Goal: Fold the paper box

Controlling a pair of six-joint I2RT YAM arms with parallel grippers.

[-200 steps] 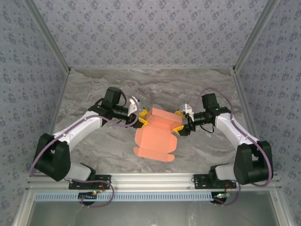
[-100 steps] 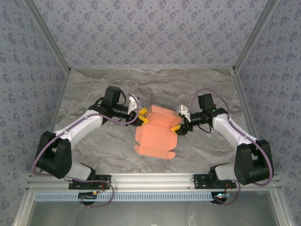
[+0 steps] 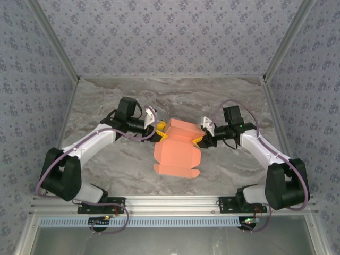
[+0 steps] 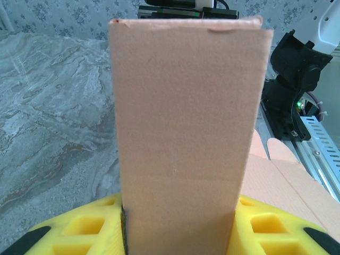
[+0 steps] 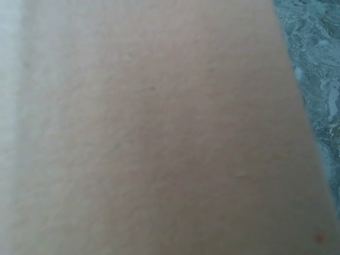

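The paper box is held up over the middle of the marble table, between the two arms. It is salmon-orange thin cardboard and is only partly folded. Its far part stands raised as a creased ridge between the tools, while its near part hangs out flat above the table, with rounded flaps along the edge nearest the arm bases.

The left tool meets the box at the ridge's left end. In the left wrist view an upright cardboard panel rises straight out from between the yellow fingers, one finger on each side. The panel fills the gap between them, so the left tool holds the paper box at a narrow setting. Past the panel's right side, a flat part of the blank lies low, and beyond it are a black arm joint and a metal rail.

The right tool is at the ridge's right end, its yellow tip against the cardboard. In the right wrist view the cardboard surface is very close and blurred, with a strip of marble along the right edge. I cannot tell whether the right tool's jaws are closed on the box or merely resting against it.

Grey patterned walls enclose the table on three sides.
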